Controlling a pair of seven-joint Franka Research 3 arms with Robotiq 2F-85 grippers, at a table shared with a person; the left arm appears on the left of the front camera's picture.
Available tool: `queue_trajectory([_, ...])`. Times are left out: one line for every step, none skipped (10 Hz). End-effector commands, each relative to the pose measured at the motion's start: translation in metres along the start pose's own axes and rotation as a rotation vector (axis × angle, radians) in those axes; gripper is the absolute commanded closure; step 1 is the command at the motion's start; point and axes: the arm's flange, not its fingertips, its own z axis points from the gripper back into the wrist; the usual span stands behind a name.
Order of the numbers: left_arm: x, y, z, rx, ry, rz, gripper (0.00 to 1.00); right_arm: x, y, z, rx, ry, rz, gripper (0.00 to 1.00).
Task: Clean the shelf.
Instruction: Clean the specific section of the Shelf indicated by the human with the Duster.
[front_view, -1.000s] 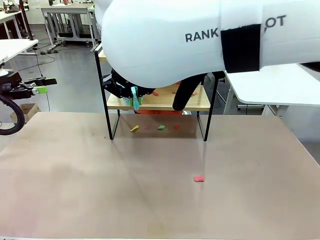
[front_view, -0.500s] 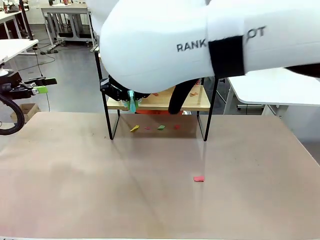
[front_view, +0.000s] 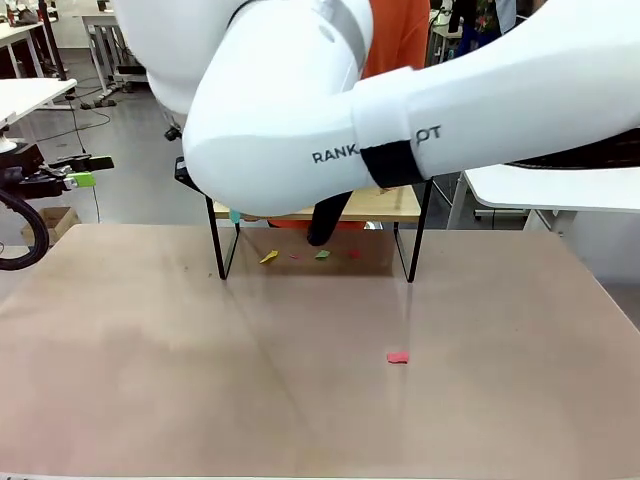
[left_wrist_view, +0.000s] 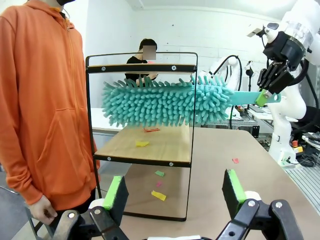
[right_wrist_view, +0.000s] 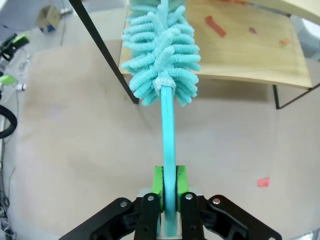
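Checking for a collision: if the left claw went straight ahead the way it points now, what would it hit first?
Probably the shelf, at the near black end frame around its lower board; the duster sits higher, over that board. Depth is hard to judge.

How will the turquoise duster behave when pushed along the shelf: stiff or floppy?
Its head of loose tufts probably bends softly and weighs little. The thin flat handle may flex slightly. The right gripper clamps it, so slipping seems unlikely.

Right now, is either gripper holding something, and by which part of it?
The right gripper holds the teal duster by the end of its flat handle. The left gripper is open and empty.
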Motion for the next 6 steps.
queue_trajectory([0.003, -0.003, -0.001, 0.002, 0.01, -0.006, 0.0, 0.008, 0.023, -0.012, 0.028, -0.053, -0.034, 0.87])
queue_trajectory([0.003, -0.003, -0.001, 0.002, 0.01, -0.006, 0.0, 0.01, 0.027, -0.019, 0.036, -0.053, -0.036, 0.87])
queue_trajectory([0.003, -0.003, -0.001, 0.002, 0.01, -0.006, 0.0, 0.012, 0.029, -0.025, 0.043, -0.057, -0.047, 0.87])
queue_trajectory([0.003, -0.003, -0.001, 0.002, 0.01, -0.006, 0.0, 0.013, 0.029, -0.032, 0.049, -0.061, -0.058, 0.87])
queue_trajectory([0.003, -0.003, -0.001, 0.002, 0.01, -0.006, 0.0, 0.014, 0.029, -0.04, 0.061, -0.053, -0.07, 0.87])
queue_trajectory([0.003, -0.003, -0.001, 0.002, 0.01, -0.006, 0.0, 0.012, 0.03, -0.049, 0.071, -0.035, -0.072, 0.87])
